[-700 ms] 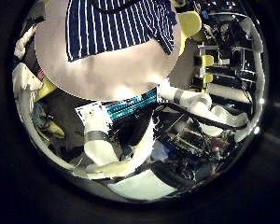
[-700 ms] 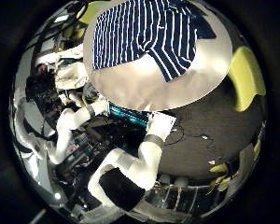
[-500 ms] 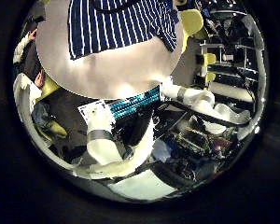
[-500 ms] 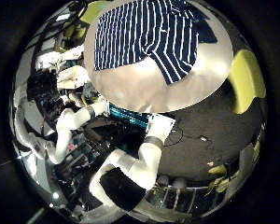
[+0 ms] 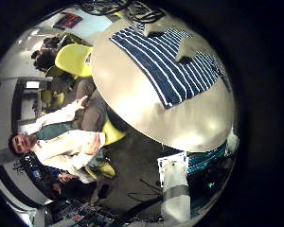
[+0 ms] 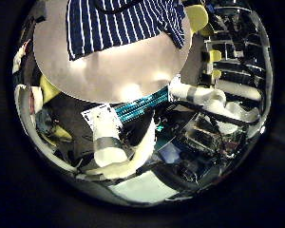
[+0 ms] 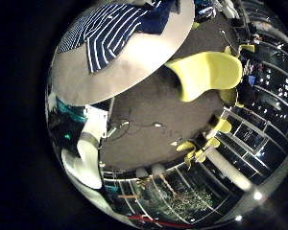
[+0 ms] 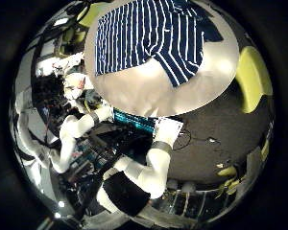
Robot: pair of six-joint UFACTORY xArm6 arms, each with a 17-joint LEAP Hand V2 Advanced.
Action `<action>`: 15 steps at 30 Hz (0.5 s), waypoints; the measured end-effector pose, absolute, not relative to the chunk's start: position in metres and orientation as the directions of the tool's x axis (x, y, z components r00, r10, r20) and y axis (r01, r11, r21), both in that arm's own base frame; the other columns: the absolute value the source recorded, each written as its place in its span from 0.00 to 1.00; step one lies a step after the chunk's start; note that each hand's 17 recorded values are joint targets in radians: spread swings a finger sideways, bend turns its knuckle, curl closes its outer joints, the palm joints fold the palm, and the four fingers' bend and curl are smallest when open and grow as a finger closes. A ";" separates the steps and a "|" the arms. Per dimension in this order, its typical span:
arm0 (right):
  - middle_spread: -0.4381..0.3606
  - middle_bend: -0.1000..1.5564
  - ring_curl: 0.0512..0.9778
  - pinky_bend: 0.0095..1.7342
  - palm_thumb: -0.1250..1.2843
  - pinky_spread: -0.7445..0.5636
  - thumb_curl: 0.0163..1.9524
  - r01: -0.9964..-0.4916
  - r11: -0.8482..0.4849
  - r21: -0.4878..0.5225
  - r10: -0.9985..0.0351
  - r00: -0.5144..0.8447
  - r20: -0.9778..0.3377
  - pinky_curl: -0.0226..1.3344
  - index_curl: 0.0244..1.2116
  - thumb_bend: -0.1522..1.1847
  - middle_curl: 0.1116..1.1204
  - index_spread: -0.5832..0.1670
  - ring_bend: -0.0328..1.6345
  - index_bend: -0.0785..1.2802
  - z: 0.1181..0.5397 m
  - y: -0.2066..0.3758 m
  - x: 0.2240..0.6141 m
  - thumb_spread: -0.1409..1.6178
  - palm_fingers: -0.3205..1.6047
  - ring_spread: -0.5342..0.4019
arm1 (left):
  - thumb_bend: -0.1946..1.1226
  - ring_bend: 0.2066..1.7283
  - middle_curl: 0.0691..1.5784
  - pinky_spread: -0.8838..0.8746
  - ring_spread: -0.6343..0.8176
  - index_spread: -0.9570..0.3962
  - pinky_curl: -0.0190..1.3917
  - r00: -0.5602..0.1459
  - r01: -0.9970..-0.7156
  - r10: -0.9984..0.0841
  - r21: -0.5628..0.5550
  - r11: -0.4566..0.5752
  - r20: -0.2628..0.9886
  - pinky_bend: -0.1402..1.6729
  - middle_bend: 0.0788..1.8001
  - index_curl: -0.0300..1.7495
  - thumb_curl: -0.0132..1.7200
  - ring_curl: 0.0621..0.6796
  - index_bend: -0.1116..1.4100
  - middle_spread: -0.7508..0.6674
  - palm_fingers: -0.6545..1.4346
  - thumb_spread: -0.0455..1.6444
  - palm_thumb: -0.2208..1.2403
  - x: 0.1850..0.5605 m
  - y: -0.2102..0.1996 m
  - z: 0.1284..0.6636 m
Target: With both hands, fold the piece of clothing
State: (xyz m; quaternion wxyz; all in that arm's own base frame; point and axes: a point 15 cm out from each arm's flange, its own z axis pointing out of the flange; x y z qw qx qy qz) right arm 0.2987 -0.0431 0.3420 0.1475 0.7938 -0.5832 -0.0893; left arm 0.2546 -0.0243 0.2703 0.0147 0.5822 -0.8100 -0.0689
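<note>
While both palms face the striped shirt (image 8: 152, 36) on the round table (image 8: 154, 86), neither hand holds anything.

- All four palm views are round fisheye pictures ringed in black, with straight lines bowed hard near the rim.
- The round surface (image 8: 154, 81) is unevenly lit, with patches of glare.
- The striped shirt (image 8: 149, 34) shows crisp stripes.
- The room beyond is dimmer and smeared at the edges.

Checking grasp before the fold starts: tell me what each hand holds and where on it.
Nothing is held. The striped shirt lies flat on the round table, far from both palms, and no fingers touch it in any view.
</note>
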 end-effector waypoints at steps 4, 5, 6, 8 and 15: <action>0.61 0.19 0.22 0.27 0.21 0.84 0.11 -0.901 -0.255 0.351 -0.958 0.284 0.033 0.24 0.19 0.10 0.24 0.34 0.29 0.17 0.339 -0.043 0.295 0.76 0.20 0.79 | 0.13 0.36 0.22 0.62 0.56 0.65 0.22 -0.349 -0.935 -0.930 0.105 0.339 -0.111 0.34 0.08 0.20 0.18 0.17 0.18 0.62 0.42 0.63 0.26 0.267 -0.024 0.246; 0.61 0.19 0.22 0.27 0.21 0.84 0.11 -0.901 -0.254 0.352 -0.959 0.283 0.033 0.24 0.19 0.10 0.24 0.34 0.29 0.17 0.339 -0.044 0.294 0.76 0.20 0.79 | 0.13 0.36 0.22 0.62 0.57 0.65 0.22 -0.355 -0.934 -0.926 0.099 0.344 -0.126 0.35 0.07 0.20 0.18 0.17 0.18 0.62 0.42 0.62 0.27 0.271 -0.024 0.242; 0.61 0.18 0.22 0.27 0.21 0.84 0.11 -0.903 -0.250 0.350 -0.960 0.279 0.035 0.24 0.19 0.10 0.24 0.34 0.29 0.17 0.340 -0.044 0.294 0.76 0.20 0.79 | 0.13 0.36 0.22 0.62 0.57 0.65 0.22 -0.358 -0.933 -0.923 0.098 0.347 -0.142 0.35 0.07 0.20 0.18 0.17 0.18 0.62 0.42 0.61 0.27 0.275 -0.023 0.236; 0.61 0.18 0.22 0.27 0.21 0.84 0.11 -0.906 -0.242 0.347 -0.962 0.272 0.040 0.24 0.19 0.10 0.24 0.34 0.29 0.17 0.341 -0.044 0.294 0.76 0.20 0.79 | 0.12 0.37 0.21 0.62 0.58 0.65 0.22 -0.361 -0.932 -0.916 0.105 0.347 -0.174 0.35 0.07 0.20 0.18 0.17 0.17 0.62 0.42 0.60 0.27 0.282 -0.020 0.226; 0.61 0.18 0.22 0.27 0.22 0.84 0.11 -0.909 -0.236 0.345 -0.963 0.266 0.043 0.24 0.19 0.10 0.24 0.34 0.29 0.17 0.342 -0.044 0.293 0.77 0.20 0.79 | 0.13 0.37 0.21 0.62 0.60 0.66 0.23 -0.391 -0.915 -0.895 0.198 0.352 -0.216 0.36 0.07 0.20 0.19 0.18 0.18 0.63 0.40 0.58 0.28 0.297 -0.018 0.190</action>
